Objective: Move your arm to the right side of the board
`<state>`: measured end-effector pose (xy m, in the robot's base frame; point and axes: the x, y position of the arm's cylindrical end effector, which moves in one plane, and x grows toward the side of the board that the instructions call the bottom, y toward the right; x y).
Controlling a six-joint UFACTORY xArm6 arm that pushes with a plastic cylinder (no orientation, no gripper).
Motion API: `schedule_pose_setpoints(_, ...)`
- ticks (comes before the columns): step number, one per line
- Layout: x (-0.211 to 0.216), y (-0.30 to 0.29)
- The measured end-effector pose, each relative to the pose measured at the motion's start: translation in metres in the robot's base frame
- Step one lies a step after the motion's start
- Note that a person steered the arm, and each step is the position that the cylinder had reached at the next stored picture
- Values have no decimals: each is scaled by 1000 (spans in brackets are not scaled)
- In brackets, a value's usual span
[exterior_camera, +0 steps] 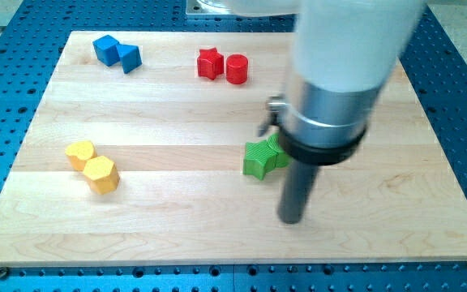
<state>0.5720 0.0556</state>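
Board (177, 235) of pale wood is lying flat on a blue perforated table (460, 73), and it is filling most of the camera view. Its right side, the region the task names, is running from about 1 o'clock down to 5 o'clock of the board centre.

I am carrying no jaws: my end effector is a straight dark rod, so it is neither wide nor narrow, and it is holding nothing. My tip (291, 220) is resting on the board at about 5 o'clock of the board centre, right of the middle but well short of the right edge.

Block positions:

1. Two green blocks (263, 156) are sitting together just at 11 o'clock of my tip. They are near it but apart from it. My arm body is partly covering the right-hand one, so its shape cannot be read.
2. A red star-shaped block (209, 63) and a red cylinder (237, 69) are sitting side by side at 12 o'clock of the board centre.
3. Two blue blocks (117, 53) are touching each other at 10 o'clock, near the top-left corner.
4. Two yellow blocks (93, 165), the lower one hexagonal, are lying close together at 9 o'clock, well apart from my tip.
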Motion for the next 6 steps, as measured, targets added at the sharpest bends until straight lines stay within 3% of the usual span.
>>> schedule_pose_setpoints(3,0,-16)
schedule_pose_setpoints(5,6,-115)
schedule_pose_setpoints(6,8,-52)
